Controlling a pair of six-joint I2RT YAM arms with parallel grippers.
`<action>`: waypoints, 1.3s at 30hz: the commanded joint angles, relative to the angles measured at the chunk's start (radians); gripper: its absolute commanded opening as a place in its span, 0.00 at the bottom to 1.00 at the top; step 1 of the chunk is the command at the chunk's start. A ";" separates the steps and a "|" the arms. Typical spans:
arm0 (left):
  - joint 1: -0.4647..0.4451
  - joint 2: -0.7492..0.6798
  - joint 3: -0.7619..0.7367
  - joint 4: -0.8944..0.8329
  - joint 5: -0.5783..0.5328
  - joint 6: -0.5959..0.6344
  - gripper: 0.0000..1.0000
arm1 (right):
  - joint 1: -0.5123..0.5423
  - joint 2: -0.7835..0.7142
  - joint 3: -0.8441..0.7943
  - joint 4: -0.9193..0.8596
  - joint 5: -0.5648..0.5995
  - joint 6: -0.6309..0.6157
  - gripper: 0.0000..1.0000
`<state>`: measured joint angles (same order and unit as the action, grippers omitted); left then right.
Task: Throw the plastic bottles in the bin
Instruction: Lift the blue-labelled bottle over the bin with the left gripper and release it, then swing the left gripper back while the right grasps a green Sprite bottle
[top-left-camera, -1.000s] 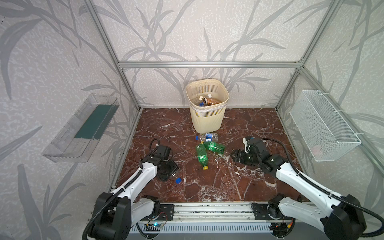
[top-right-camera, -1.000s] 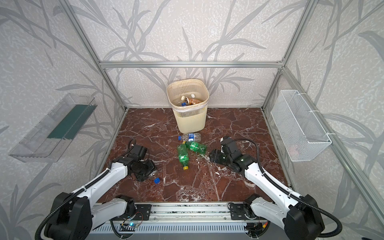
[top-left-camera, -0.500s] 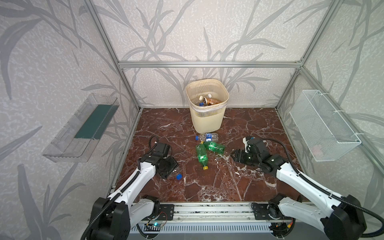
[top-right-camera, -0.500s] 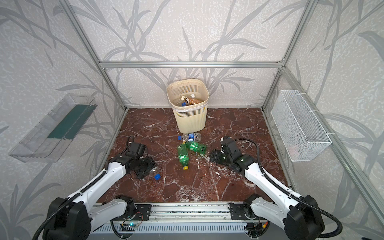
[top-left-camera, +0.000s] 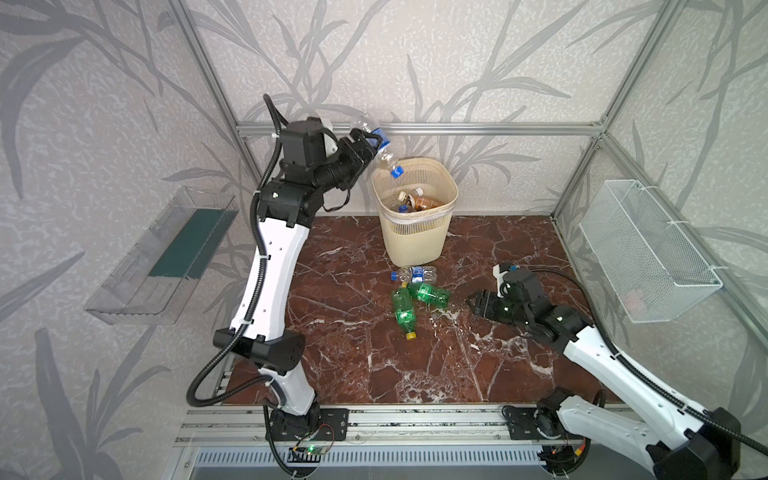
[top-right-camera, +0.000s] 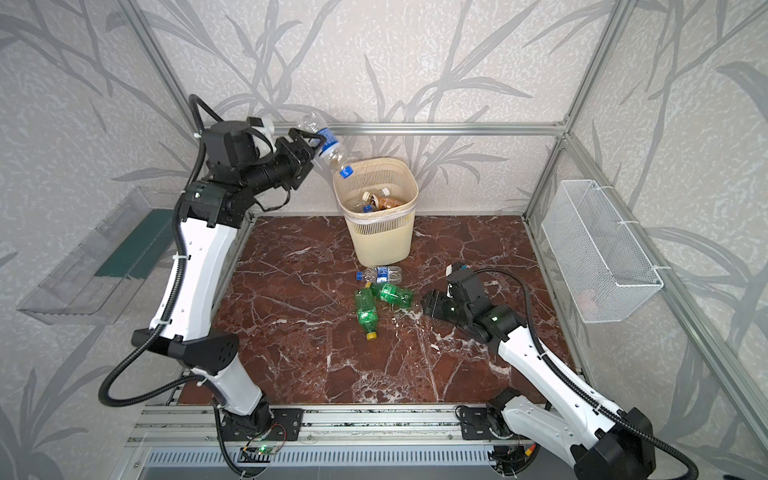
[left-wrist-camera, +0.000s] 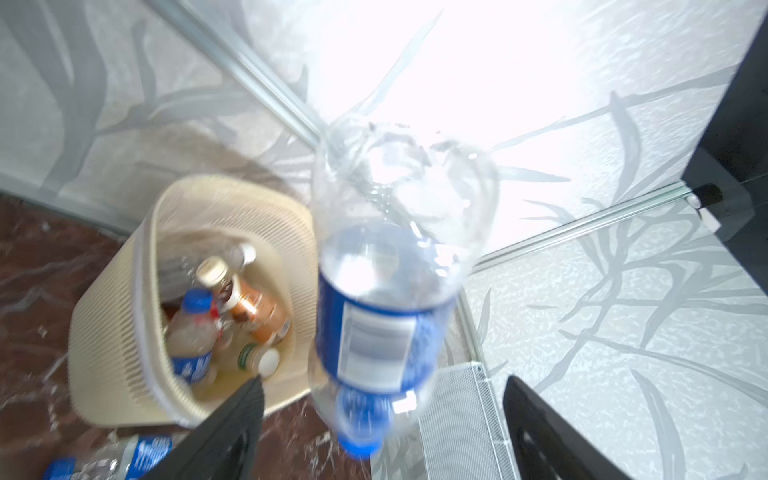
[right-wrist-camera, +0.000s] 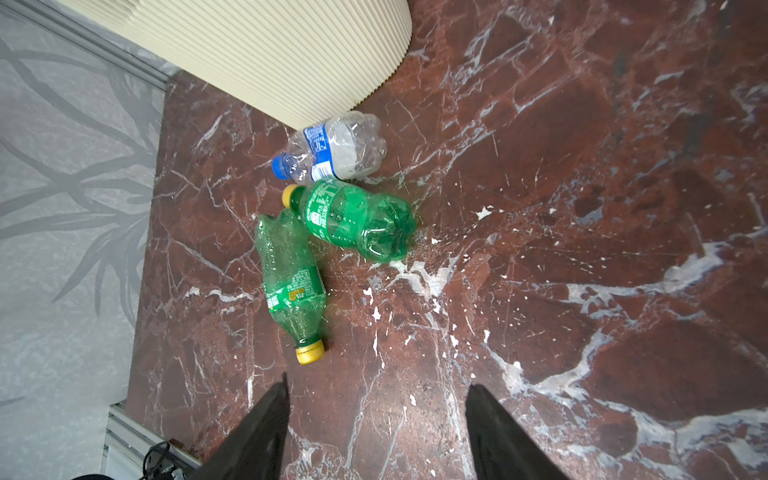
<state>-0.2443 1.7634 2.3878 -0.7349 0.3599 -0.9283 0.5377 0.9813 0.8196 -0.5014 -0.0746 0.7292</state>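
My left gripper is raised high, just left of the bin's rim, and is open. A clear plastic bottle with a blue label hangs cap-down between its spread jaws, over the bin's edge. In the left wrist view this bottle is blurred, with a gap on each side. The cream ribbed bin holds several bottles. On the floor before it lie a clear blue-label bottle and two green ones. My right gripper is open and empty, low to their right.
A clear tray with a green base hangs on the left wall. A white wire basket hangs on the right wall. An aluminium rail runs along the front of the brown marble floor.
My left arm has swung up from the floor at the front left to beside the bin's rim, carrying the clear bottle. Its jaws have opened. The right arm has risen slightly.
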 joint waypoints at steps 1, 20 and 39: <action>0.004 -0.108 -0.192 -0.187 -0.030 0.046 0.95 | 0.002 -0.043 -0.028 -0.039 0.037 0.012 0.69; 0.167 -0.812 -1.507 0.037 -0.019 -0.007 0.92 | 0.018 0.075 -0.082 0.074 -0.021 0.012 0.69; 0.166 -0.794 -1.626 0.075 0.008 -0.043 0.91 | 0.250 0.361 0.087 0.193 0.013 0.012 0.69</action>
<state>-0.0830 0.9722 0.7773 -0.6708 0.3622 -0.9607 0.7597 1.3010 0.8516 -0.3519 -0.0696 0.7509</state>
